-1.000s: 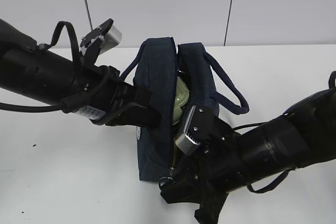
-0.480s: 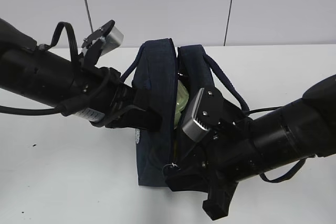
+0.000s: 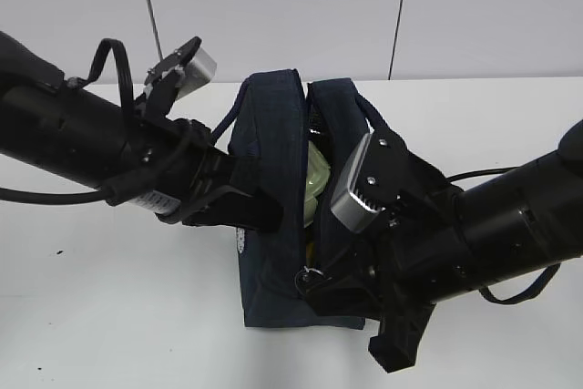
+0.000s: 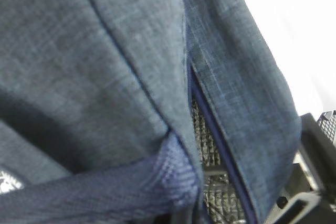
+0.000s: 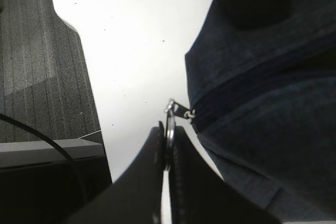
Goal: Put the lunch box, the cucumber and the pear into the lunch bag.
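Note:
The dark navy lunch bag point(image 3: 273, 134) stands upright mid-table, its top slit partly open. Inside the slit shows the pale green lid of the lunch box point(image 3: 316, 175). A bit of something yellow, likely the pear, shows below the lid; the cucumber is hidden. My left gripper point(image 3: 260, 211) presses into the bag's left wall; in the left wrist view the bag's fabric point(image 4: 105, 51), a handle strap point(image 4: 105, 192) and silver lining point(image 4: 210, 182) fill the frame and hide the fingers. My right gripper point(image 5: 169, 129) is shut on the silver ring pull point(image 5: 170, 121) at the zipper's near end point(image 3: 310, 272).
The white table point(image 3: 109, 316) surrounds the bag. A loop handle point(image 3: 401, 157) hangs off the bag's right side behind my right arm. Grey floor point(image 5: 31, 51) lies beyond the table's edge in the right wrist view.
My right gripper has lifted with the ring pull in it, and the ring pull is still at the near end of the slit. The left arm has barely moved.

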